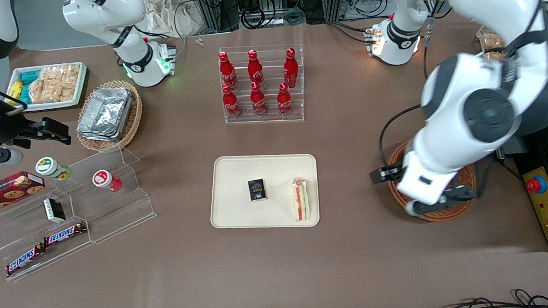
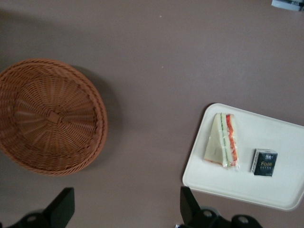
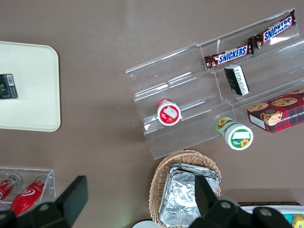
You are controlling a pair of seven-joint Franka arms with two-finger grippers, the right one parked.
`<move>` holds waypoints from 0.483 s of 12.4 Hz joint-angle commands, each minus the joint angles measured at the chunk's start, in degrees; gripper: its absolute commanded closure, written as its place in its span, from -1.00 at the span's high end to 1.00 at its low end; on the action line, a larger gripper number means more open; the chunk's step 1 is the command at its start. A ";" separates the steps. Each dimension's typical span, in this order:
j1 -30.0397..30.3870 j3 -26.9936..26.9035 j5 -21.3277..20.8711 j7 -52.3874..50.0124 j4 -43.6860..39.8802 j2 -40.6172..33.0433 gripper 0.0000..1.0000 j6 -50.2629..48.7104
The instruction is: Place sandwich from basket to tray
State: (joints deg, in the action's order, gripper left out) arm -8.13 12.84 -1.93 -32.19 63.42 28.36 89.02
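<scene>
The sandwich, a wrapped wedge with pink and green layers, lies on the cream tray, near the tray edge closest to the basket. The round reddish-brown basket holds nothing and is partly hidden under the working arm in the front view. My left gripper hangs high above the table over the basket's tray-side rim. It is open wide, with only bare table between its fingers.
A small black box lies on the tray beside the sandwich. Farther back stands a clear rack of red bottles. Toward the parked arm's end are a tan basket of foil trays and an acrylic snack stand.
</scene>
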 commanded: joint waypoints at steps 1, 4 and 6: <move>6.27 0.34 3.16 6.06 8.81 -8.39 1.00 -1.31; 10.58 0.34 2.90 12.91 11.53 -11.99 1.00 -1.40; 10.16 -3.93 2.63 19.23 18.54 -16.99 1.00 0.18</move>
State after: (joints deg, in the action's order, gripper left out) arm 2.18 12.21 0.21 -17.99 73.45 17.71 87.59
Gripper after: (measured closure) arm 0.000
